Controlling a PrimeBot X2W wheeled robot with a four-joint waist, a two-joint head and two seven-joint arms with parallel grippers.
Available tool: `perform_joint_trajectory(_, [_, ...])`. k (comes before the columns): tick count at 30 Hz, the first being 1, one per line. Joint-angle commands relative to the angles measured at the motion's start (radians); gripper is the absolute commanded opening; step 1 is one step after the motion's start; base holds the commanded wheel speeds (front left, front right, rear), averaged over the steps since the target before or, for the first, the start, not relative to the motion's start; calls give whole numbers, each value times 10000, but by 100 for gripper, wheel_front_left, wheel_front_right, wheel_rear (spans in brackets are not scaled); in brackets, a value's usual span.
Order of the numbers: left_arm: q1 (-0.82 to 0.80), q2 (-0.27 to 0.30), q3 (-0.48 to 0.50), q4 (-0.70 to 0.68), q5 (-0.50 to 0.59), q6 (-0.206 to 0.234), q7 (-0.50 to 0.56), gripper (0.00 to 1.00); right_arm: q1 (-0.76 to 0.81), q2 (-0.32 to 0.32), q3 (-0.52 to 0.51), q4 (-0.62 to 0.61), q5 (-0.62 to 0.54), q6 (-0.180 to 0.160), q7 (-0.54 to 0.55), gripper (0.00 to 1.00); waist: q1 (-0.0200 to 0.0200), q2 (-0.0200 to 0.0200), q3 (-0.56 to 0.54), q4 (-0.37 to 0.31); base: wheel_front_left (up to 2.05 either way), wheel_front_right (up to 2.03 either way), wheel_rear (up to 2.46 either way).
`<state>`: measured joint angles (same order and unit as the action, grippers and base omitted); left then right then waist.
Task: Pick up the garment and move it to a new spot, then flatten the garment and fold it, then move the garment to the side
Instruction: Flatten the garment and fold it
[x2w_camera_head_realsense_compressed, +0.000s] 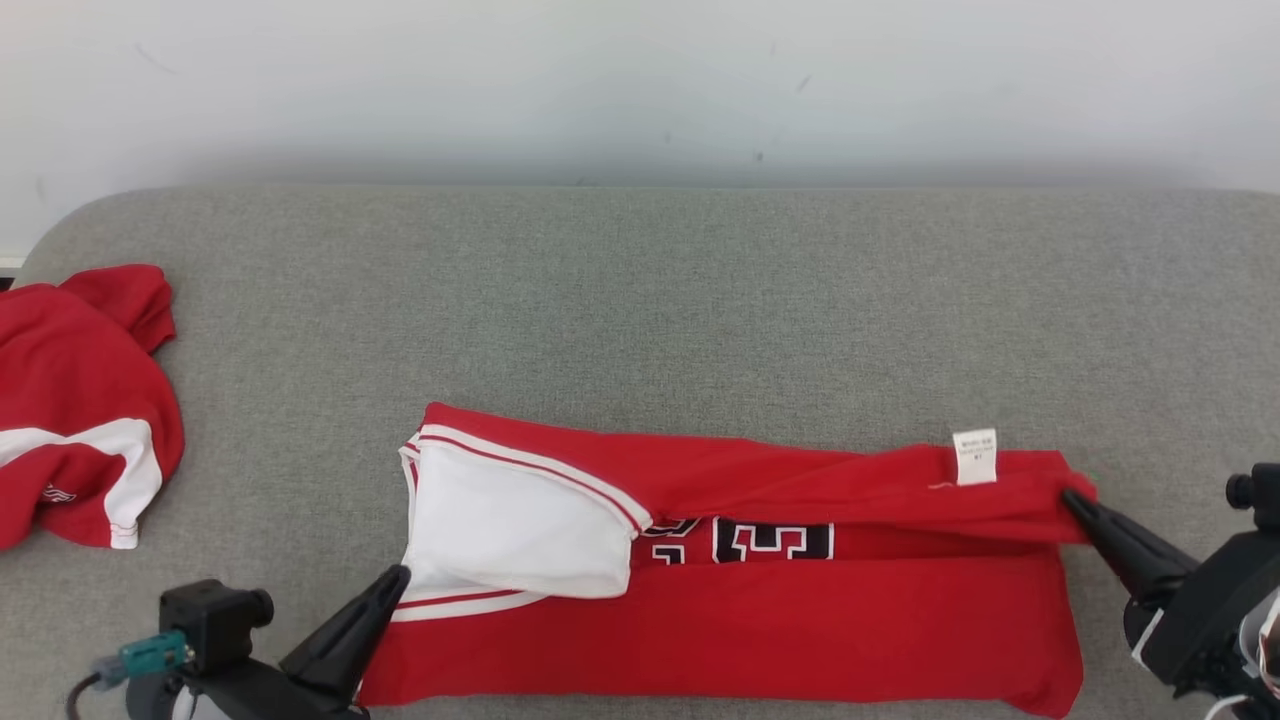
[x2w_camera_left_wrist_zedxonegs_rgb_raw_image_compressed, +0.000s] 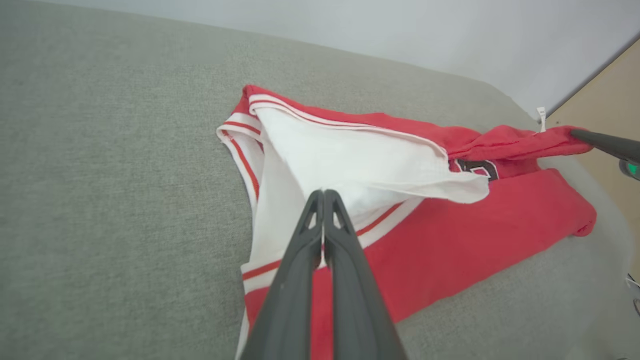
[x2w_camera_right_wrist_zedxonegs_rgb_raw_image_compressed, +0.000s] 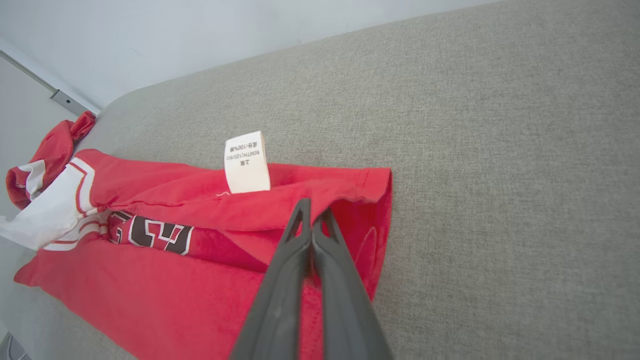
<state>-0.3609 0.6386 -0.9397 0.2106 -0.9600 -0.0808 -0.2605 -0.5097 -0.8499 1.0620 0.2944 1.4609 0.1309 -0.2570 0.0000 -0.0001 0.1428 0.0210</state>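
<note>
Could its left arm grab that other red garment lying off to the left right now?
Probably not yet: the left tool is shut on the red jersey, so it must let go first. Otherwise, bare grey cushion lies between it and the crumpled red garment.

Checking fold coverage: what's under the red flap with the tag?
Black-and-white numbers on the jersey peek out below the flap. Their upper part is covered by it, so they can't be read.

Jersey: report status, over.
Left gripper, jaws shut on jersey white end. Right gripper, jaws shut on hem end. Jersey stretched between them, fold unfinished. Second red garment far left, clear of work.
</note>
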Motion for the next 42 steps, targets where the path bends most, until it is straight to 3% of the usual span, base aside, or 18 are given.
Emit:
perform_joint_trajectory(1, [98, -82, -29, 280, 89, -66, -52, 0, 147, -82, 104, 18, 80, -6, -65, 0, 0, 1, -21, 10, 0, 0, 0])
perform_joint_trajectory(11, [112, -970, -184, 1767, 442, -249, -54, 0, -97, -52, 689, 430, -178, -6, 137, 0, 0, 1, 3, -80, 0, 0, 0])
perform_joint_trajectory(21, [-146, -1415, -57, 2750, 872, -358, -55, 0, -311, 299, 1145, 936, -291, -6, 94, 0, 0, 1, -84, 44, 0, 0, 0])
perform_joint_trajectory(23, [-123, -1499, 10, 2860, 966, -381, -55, 0, -298, 346, 1196, 977, -253, -6, 84, 30, 0, 1, -124, 60, 0, 0, 0])
perform_joint_trajectory(24, [-121, -1513, 72, 2909, 1038, -380, -55, 0, -294, 364, 1218, 998, -234, -6, 72, 62, 0, 1, -150, 64, 0, 0, 0])
perform_joint_trajectory(25, [-99, -1541, 158, 2950, 1092, -368, -55, 8, -270, 379, 1226, 1013, -213, -6, 50, 100, 0, 1, -189, 71, 0, 0, 0])
perform_joint_trajectory(26, [-46, -1579, 219, 2975, 1130, -367, -55, 28, -228, 389, 1206, 1012, -165, -6, 25, 100, 0, 1, -223, 72, 0, 0, 0])
perform_joint_trajectory(28, [64, -1634, 369, 2991, 1320, -294, -55, 99, -112, 357, 1113, 958, -71, -6, -5, 100, 0, 1, -308, 75, 0, 0, 0])
perform_joint_trajectory(35, [697, -1818, 1409, 2506, 1856, -61, -55, 100, 490, -140, 228, 474, -112, -6, -87, 100, 0, 1, -571, 111, 0, 0, 0])
perform_joint_trajectory(42, [1279, -2035, 2624, 1739, 2624, 446, -56, 100, 1254, -126, -1068, 292, -727, -6, -84, 100, 0, 1, -748, 114, 0, 0, 0])
